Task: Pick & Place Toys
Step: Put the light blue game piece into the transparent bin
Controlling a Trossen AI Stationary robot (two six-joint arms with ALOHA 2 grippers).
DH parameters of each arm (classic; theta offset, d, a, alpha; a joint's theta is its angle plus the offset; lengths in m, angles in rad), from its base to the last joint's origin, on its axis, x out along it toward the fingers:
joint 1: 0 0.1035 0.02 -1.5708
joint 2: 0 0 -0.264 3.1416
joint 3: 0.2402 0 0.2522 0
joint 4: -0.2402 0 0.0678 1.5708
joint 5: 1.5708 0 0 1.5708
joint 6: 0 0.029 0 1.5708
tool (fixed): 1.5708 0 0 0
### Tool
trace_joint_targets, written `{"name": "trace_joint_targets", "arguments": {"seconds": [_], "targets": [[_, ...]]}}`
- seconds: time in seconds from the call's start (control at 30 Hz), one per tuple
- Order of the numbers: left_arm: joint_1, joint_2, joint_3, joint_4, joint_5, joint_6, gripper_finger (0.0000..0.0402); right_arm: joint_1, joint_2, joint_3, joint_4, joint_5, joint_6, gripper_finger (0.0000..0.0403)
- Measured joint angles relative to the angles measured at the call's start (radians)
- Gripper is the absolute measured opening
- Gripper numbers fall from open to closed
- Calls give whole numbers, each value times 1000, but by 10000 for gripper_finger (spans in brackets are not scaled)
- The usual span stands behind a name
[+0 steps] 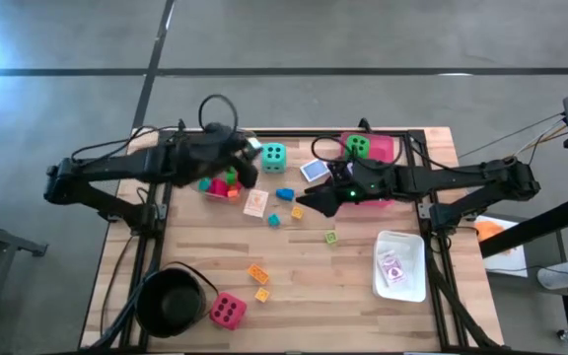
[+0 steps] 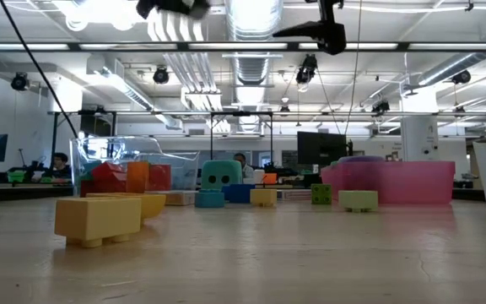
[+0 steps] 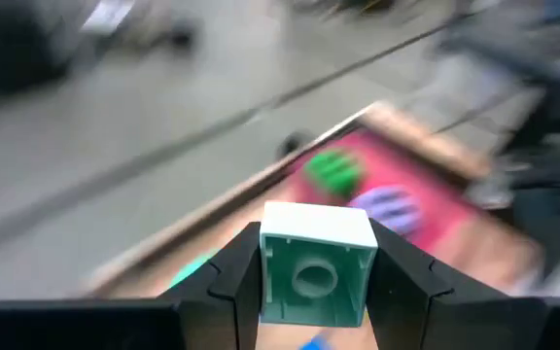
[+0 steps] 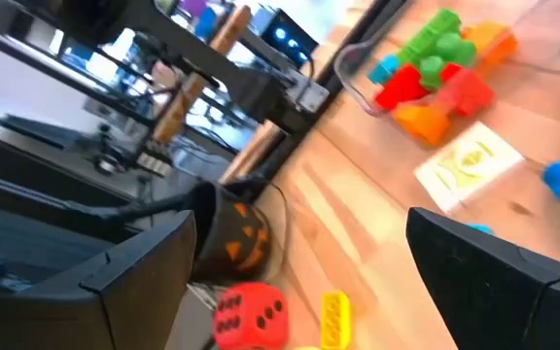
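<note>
My left gripper (image 1: 251, 148) hovers above the table's far left part, shut on a small mint-green block (image 3: 314, 264). Just to its right a teal die (image 1: 274, 156) stands on the table. Beyond it, a green die (image 3: 333, 170) and a purple die (image 3: 387, 206) lie in the pink tray (image 1: 383, 150). My right gripper (image 4: 299, 282) hangs open above the table's middle (image 1: 306, 204) with nothing between its fingers. A pink-red die (image 1: 228, 311) sits near the front edge. Picture cards (image 1: 255, 202) (image 1: 314, 171) and loose small blocks (image 1: 257, 273) lie scattered on the wood. My left gripper pinches the mint-green block by two opposite sides (image 3: 268, 277) between its two fingers (image 3: 227, 282). The block's hollow underside faces the wrist camera. The fingers point toward the pink tray, slanting slightly down. The block is lifted clear of the table.
A clear tray (image 1: 220, 185) with several coloured blocks sits under my left arm. A round black pot (image 1: 171, 301) stands at the near left. A white tray (image 1: 400, 264) holding a card is at the near right. A blue block (image 1: 285, 193) lies mid-table.
</note>
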State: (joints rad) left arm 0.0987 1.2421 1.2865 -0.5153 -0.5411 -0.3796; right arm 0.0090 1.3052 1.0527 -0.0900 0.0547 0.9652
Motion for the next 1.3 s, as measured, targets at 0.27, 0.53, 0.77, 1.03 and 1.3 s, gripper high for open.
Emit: {"name": "trace_joint_targets", "arguments": {"seconds": [0.27,0.53,0.77,1.03,1.3], "targets": [[331,74,0,-460,204,-309,135,4,-2,1,-19,-3,-8,363],[418,224,0,-646,277,-201,135,33,-2,0,-35,-3,-20,363],[419,328,0,-724,325,-146,135,60,-2,0,-37,-3,-30,363],[410,407,-6,-762,380,-98,135,92,-2,-2,-78,-2,-53,364],[411,412,-107,-759,378,-111,135,105,-2,-6,-125,-1,-49,364]]}}
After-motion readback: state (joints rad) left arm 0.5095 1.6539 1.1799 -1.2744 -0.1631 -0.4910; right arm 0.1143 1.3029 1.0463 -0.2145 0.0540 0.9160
